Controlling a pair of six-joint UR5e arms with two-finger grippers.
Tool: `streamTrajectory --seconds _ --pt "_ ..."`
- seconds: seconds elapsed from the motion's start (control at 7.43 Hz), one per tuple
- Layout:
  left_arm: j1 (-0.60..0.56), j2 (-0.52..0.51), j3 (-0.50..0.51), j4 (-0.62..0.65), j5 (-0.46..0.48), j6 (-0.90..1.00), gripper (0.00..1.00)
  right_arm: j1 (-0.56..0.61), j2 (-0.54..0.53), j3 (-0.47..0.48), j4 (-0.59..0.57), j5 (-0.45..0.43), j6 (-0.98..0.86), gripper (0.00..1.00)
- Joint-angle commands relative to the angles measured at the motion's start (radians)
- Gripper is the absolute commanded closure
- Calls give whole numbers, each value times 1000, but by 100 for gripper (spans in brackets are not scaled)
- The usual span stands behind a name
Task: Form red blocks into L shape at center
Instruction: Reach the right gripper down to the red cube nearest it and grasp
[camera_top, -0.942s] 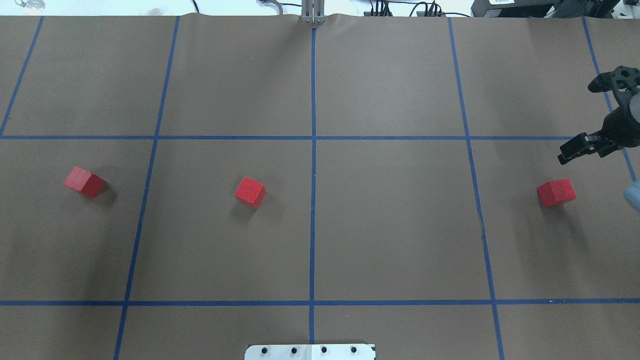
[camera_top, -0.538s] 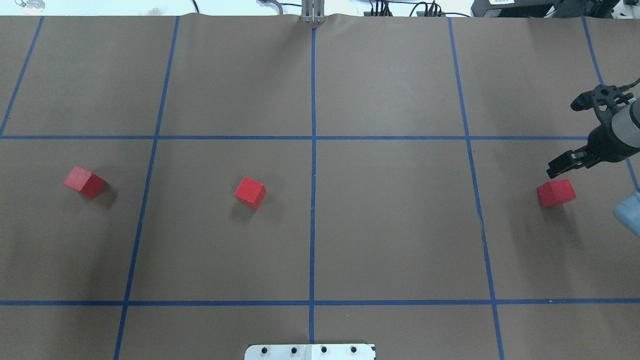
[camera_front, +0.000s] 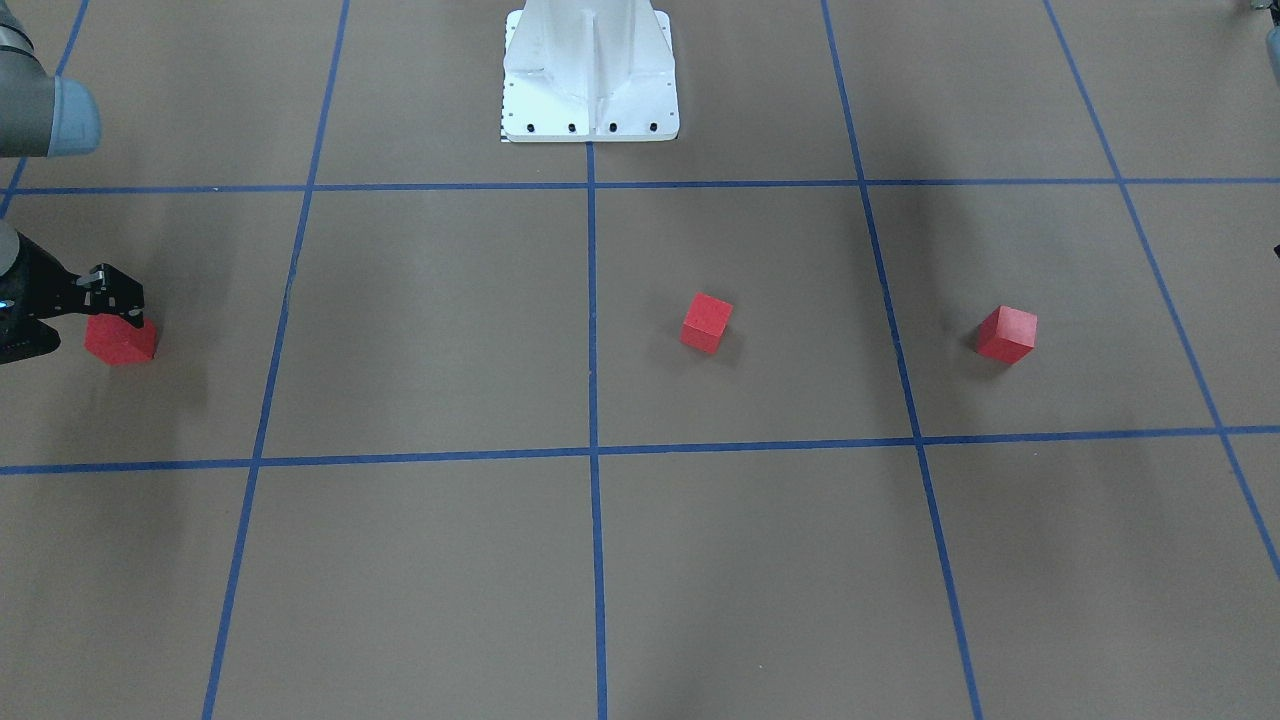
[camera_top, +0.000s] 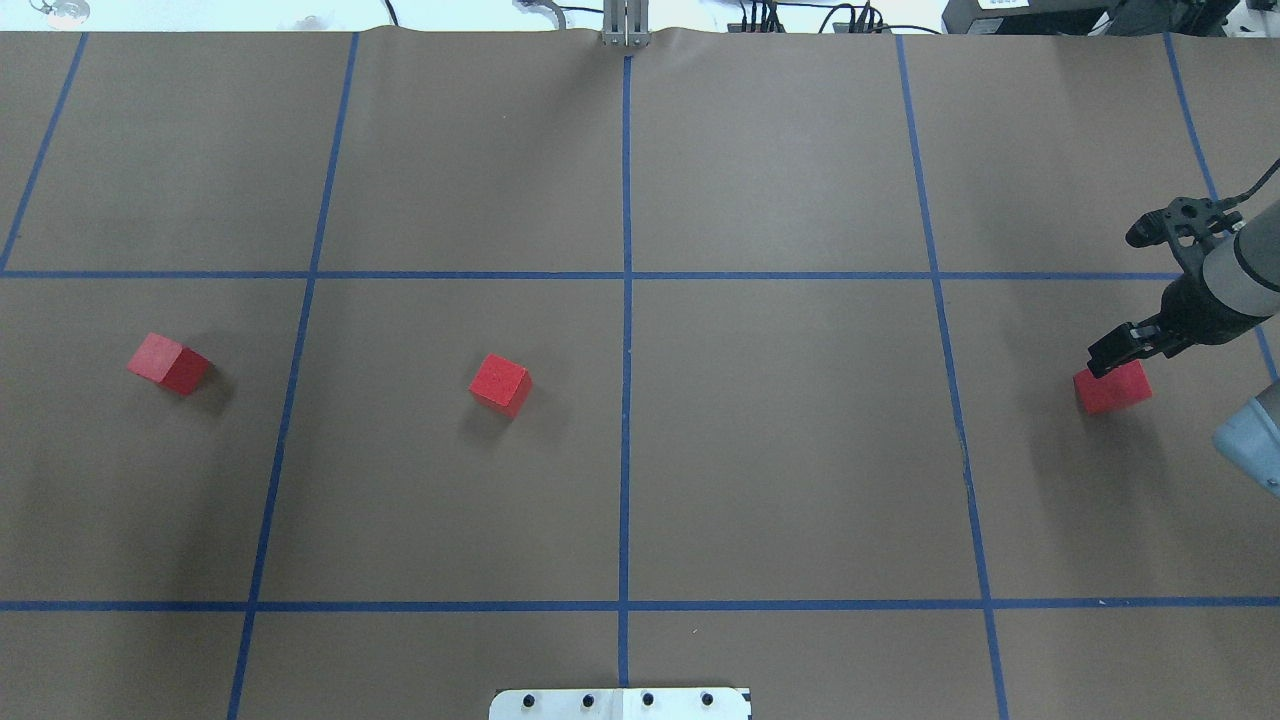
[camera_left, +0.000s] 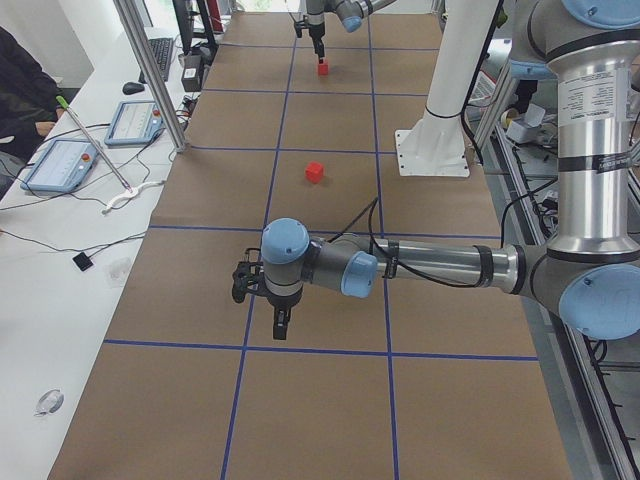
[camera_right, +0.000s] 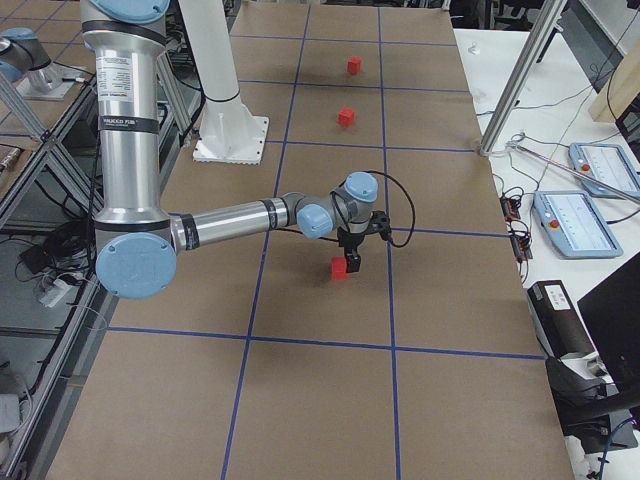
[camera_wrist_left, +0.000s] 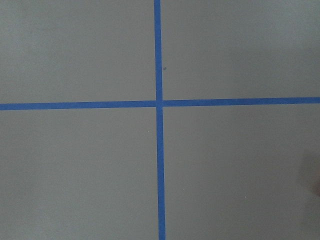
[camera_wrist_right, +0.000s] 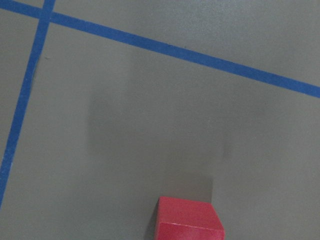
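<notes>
We judged the red block (camera_top: 1112, 388) light, rigid and matte, best pinched across opposite flat faces; whether the right gripper (camera_top: 1106, 358) above it was spread, we couldn't tell.

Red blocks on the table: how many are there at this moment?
3. The left block lies far on the robot's left, the middle block just left of the centre line, the right block far right, below the right tool. None seems hidden.
</notes>
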Motion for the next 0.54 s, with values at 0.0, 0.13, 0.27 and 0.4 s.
streamTrajectory --seconds 0.0,0.13,0.27,0.4 --pt "0 -1 0 -2 0 0 0 -3 0 -20 -1 -6 0 3" --pt "0 -1 0 -6 0 0 0 -17 3 -27 4 -7 2 2" --pt "0 1 0 -6 0 0 0 -24 7 -35 4 -4 2 2" --pt "-1 1 0 -6 0 0 0 -37 7 -35 4 -6 2 2"
